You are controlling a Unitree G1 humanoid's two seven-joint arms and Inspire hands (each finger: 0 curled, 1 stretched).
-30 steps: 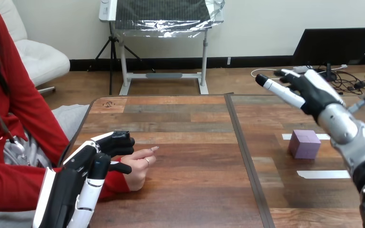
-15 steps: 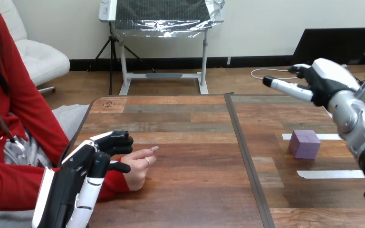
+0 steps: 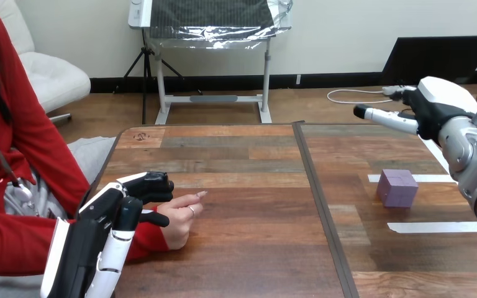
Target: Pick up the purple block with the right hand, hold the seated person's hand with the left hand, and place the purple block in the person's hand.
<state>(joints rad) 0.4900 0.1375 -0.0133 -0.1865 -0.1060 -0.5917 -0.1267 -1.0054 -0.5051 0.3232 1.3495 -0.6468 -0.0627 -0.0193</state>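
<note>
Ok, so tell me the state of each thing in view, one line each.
Purple block: flat on the table, untouched, between two white tape strips.
Right hand: open, raised beyond the block, holding nothing.
Person's hand: resting on the table, loosely curled.
Left hand: by the person's hand, overlapping it in view; whether it touches or grips it cannot be told.

Right hand (image 3: 433,107): moved rightward across the far table edge over the last second, now farther from the purple block (image 3: 397,188); its outstretched finger levelled, pointing left.
</note>
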